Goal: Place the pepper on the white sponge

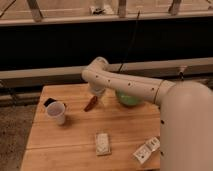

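The pepper (90, 104), small, dark red-brown and slightly curved, lies on the wooden table (65, 145) left of centre. My gripper (96, 95) hangs from the white arm directly above the pepper's upper end. It points down, stands open and holds nothing. The white sponge (102, 143), a flat off-white pad, rests nearer the front edge, well below the pepper and apart from the gripper.
A green bowl (127, 98) sits behind the arm to the right of the pepper. A pale cup (56, 112) and a small dark object (48, 102) stand at the left. A clear bottle (146, 149) with a white label lies at the front right.
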`<move>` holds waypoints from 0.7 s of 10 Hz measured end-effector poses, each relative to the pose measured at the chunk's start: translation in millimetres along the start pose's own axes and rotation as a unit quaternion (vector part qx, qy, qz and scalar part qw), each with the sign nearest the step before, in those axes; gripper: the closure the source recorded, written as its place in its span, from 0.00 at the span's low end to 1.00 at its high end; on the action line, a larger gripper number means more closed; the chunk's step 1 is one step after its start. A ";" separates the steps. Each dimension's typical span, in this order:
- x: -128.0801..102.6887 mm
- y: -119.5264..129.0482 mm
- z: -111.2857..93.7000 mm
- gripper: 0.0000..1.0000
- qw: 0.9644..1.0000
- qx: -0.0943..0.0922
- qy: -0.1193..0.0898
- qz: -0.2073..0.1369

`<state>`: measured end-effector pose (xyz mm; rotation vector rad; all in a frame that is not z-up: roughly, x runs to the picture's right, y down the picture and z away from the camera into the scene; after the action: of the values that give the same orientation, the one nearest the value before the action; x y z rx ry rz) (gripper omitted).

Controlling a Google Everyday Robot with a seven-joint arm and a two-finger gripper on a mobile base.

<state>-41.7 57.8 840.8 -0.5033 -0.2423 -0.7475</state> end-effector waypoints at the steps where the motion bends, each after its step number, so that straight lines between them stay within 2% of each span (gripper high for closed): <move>1: -0.7 -1.5 4.6 0.20 1.000 -0.004 -0.002 0.002; 3: -6.2 -5.3 16.5 0.20 1.000 -0.015 -0.010 0.009; 4: -6.2 -7.5 17.2 0.20 1.000 -0.014 -0.013 0.016; 7: -8.9 -8.3 30.4 0.20 0.998 -0.021 -0.031 0.052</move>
<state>-54.9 73.6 866.3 -0.5746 -0.2567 -0.6374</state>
